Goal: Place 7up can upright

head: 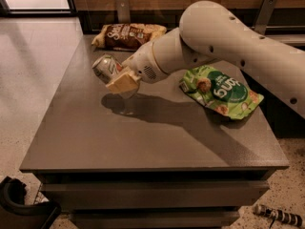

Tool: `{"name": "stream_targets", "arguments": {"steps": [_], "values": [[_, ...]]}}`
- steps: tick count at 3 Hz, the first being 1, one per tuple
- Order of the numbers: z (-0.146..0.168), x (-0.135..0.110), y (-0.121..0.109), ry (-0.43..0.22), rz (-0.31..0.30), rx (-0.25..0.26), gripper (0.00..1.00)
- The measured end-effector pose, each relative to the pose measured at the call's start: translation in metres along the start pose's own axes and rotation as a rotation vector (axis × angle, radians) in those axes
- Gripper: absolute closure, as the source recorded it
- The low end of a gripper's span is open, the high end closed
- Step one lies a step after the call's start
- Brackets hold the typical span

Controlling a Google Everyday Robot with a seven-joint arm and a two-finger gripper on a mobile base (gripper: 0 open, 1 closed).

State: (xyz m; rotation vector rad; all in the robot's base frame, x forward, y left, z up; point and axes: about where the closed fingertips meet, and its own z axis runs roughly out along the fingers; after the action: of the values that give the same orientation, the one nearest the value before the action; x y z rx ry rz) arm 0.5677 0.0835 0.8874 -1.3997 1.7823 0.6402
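The 7up can (pixel 106 67) is silvery with green markings and is tilted on its side, its silver top facing left. My gripper (pixel 120 79) is shut on the 7up can and holds it above the grey table (pixel 95 132), over the back-left part. A cream-coloured finger (pixel 123 82) covers the can's lower right side. The white arm reaches in from the upper right.
A brown snack bag (pixel 128 35) lies at the table's back edge behind the can. A green snack bag (pixel 220 91) lies at the right of the table. A dark object (pixel 19 206) sits on the floor at the lower left.
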Motion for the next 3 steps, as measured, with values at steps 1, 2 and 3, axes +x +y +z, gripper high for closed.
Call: {"name": "stream_targets", "arguments": {"steps": [1, 2, 3], "values": [[0.01, -0.004, 0.014, -0.09, 0.047, 0.013, 1.0], [0.022, -0.015, 0.027, -0.218, 0.099, 0.041, 1.0], [0.029, -0.022, 0.032, -0.303, 0.141, 0.078, 1.0]]}}
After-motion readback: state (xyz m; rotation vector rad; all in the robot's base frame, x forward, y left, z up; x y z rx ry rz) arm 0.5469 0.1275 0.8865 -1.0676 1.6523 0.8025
